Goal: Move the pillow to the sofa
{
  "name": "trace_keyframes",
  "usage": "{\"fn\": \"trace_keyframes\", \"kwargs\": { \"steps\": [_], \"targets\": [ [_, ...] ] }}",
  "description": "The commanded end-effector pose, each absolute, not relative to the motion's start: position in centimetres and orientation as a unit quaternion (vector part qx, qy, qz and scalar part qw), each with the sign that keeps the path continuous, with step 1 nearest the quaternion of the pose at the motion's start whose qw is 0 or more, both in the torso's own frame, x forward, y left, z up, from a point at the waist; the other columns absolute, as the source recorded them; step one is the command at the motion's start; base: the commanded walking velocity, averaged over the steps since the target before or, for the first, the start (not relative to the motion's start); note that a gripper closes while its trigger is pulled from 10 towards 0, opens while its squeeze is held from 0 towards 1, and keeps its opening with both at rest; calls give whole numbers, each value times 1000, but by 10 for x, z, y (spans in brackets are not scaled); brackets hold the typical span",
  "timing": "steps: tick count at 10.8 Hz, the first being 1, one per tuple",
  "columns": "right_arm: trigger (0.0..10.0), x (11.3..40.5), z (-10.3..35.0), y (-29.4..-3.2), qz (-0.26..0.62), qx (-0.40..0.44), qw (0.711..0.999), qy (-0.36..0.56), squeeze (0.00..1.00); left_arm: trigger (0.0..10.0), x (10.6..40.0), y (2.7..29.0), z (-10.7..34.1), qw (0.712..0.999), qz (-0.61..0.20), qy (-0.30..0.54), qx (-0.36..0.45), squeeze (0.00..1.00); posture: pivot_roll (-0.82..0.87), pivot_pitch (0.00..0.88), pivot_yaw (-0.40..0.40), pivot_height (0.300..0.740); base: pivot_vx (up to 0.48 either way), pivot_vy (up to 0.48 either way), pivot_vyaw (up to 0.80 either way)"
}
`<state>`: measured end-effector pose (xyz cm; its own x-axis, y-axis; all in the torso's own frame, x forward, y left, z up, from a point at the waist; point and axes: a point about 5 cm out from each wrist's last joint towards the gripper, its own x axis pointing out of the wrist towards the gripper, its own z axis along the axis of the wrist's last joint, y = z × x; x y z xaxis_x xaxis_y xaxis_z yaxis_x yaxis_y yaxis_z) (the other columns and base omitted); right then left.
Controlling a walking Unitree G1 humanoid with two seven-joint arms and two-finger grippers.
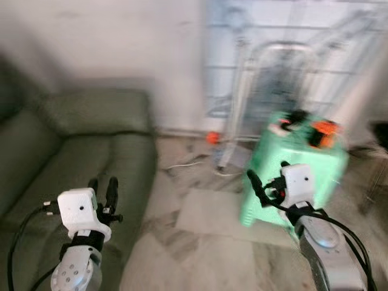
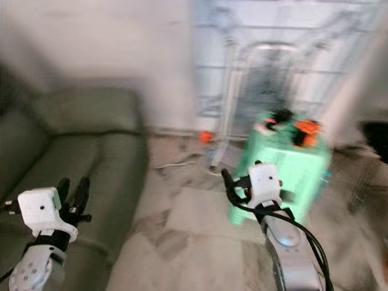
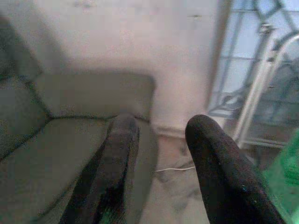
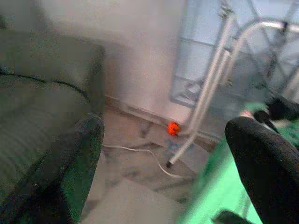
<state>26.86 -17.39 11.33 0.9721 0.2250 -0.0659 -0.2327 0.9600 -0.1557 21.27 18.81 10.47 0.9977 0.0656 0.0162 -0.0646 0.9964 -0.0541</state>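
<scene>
- Right now both arms are raised in front of the robot, and the head views are blurred.
- Nearest on the left, the left gripper (image 1: 103, 189) hangs over the sofa's front edge, its two black fingers (image 3: 119, 158) apart with nothing between them.
- On the right, the right gripper (image 4: 173, 154) sits over the floor (image 1: 200, 242), jaws wide apart and holding nothing; in the head views one finger (image 1: 257, 185) and just the tip of the other can be made out, set against the green stool.
- Just past that arm stands the stool (image 1: 291, 176), with a few black, white and orange bits on top that are too blurred to name.
- The sofa (image 1: 91, 157) is dark green and fills the left side, from beside the left arm back to the wall.
- Farther back, a white cable (image 4: 140, 154) trails across the marble-look floor, and a small orange thing (image 4: 173, 128) lies near the foot of a white metal frame (image 4: 205, 93).
- Behind the frame is a pale window grille (image 1: 291, 54).
- No pillow can be picked out anywhere; I can't give its direction, long axis or nearer arm.
- My read: the robot needs to find the pillow first. For the drop-off, the left arm is nearer the sofa.
- No brand, label or writing is readable through the blur.
</scene>
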Motion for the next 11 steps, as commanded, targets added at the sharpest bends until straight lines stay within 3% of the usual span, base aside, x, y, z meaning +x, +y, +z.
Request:
{"fn": "trace_keyframes", "kwargs": {
  "steps": [1, 11],
  "targets": [
    [10000, 268, 112, -174, 113, -86, 990, 23, 0, 10000, 214, 187, 104, 1000, 22, -10, -20, 0, -199, 0, 65, 740, 0, 0, 800],
    [10000, 265, 118, -165, 141, -111, 984, 15, 0, 10000, 219, 183, 100, 1000, 18, -1, -16, 0, -211, 11, 67, 740, 0, 0, 800]
  ]
}}
